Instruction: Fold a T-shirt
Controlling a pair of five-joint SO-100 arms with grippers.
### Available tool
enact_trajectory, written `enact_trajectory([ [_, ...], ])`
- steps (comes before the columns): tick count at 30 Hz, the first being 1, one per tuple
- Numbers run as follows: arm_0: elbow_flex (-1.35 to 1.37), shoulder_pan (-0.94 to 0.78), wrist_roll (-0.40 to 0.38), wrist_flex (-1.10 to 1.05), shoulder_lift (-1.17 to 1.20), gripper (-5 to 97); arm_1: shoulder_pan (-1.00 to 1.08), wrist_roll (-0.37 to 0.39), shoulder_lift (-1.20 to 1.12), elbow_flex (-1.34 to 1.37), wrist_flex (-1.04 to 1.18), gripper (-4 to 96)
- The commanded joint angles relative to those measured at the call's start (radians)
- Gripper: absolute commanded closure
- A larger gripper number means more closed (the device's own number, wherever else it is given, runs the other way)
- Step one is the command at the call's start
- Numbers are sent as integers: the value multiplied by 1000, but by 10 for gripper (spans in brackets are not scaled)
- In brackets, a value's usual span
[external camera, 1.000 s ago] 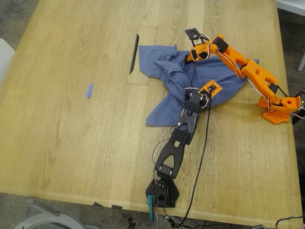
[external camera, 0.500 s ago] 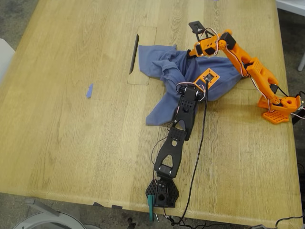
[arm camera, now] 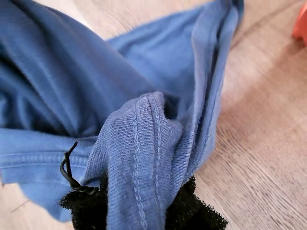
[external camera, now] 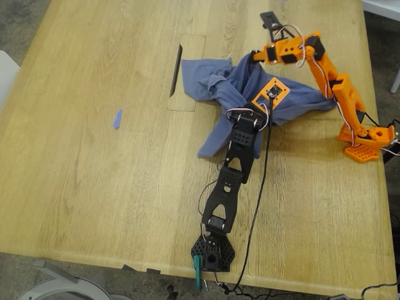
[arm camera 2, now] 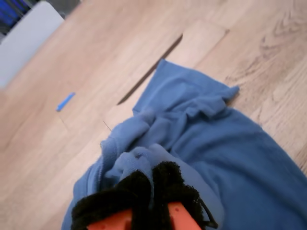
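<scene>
The slate-blue T-shirt [external camera: 203,75] lies crumpled on the wooden table, pulled up into a ridge between both arms; its print is hidden. My first gripper [external camera: 239,115], on the black arm, is shut on a ribbed hem or collar of the T-shirt [arm camera: 144,143], with its black pads [arm camera: 86,211] below the fabric. My second gripper [external camera: 256,56], on the orange arm, is shut on a bunched fold of the T-shirt [arm camera 2: 230,143], with its black-padded fingers [arm camera 2: 165,184] pressed together. Both hold the cloth a little above the table.
A small blue scrap [external camera: 117,119] lies on the table at the exterior view's left and also shows in the second wrist view [arm camera 2: 64,101]. A cable slot [external camera: 175,70] with a hatch is beside the shirt. The orange base [external camera: 365,140] and black base [external camera: 212,250] are fixed to the table.
Both grippers have moved toward the far side, dragging the shirt along. The orange arm's gripper rose, and the shirt's near edge slid away from the table's front.
</scene>
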Motion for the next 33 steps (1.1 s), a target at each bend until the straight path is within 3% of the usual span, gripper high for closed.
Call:
enact_trajectory([
  [1,-32,-25,12,17,256,918,-6,-11,112,-51,-38,915],
  [13,-35,-67,28,-25,454,918,-66,-31,241,-51,-178,914],
  [33,-37,-61,80,-433,646,918,-144,-110,383,-51,-506,914],
])
